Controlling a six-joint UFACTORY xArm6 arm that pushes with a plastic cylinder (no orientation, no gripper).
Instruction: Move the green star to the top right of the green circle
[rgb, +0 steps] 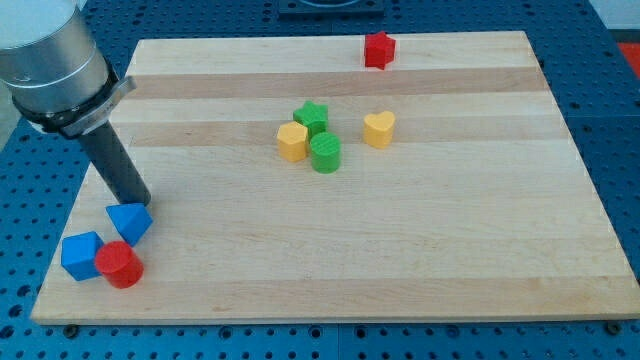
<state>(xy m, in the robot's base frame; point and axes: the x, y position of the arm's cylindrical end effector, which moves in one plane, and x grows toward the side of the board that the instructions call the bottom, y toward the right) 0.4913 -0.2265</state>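
Note:
The green star (312, 116) sits near the board's middle, just up and left of the green circle (325, 153), close to it. A yellow hexagon (292, 141) lies to the left of the circle, below the star. A yellow heart (379, 129) lies to the right of the circle. My tip (138, 200) is far off at the view's lower left, just above a blue triangle (130, 221), well away from the green blocks.
A blue cube (81, 256) and a red cylinder (120, 264) sit at the board's bottom left corner, below the blue triangle. A red block (379, 49) stands at the top edge. The wooden board (450, 250) lies on a blue table.

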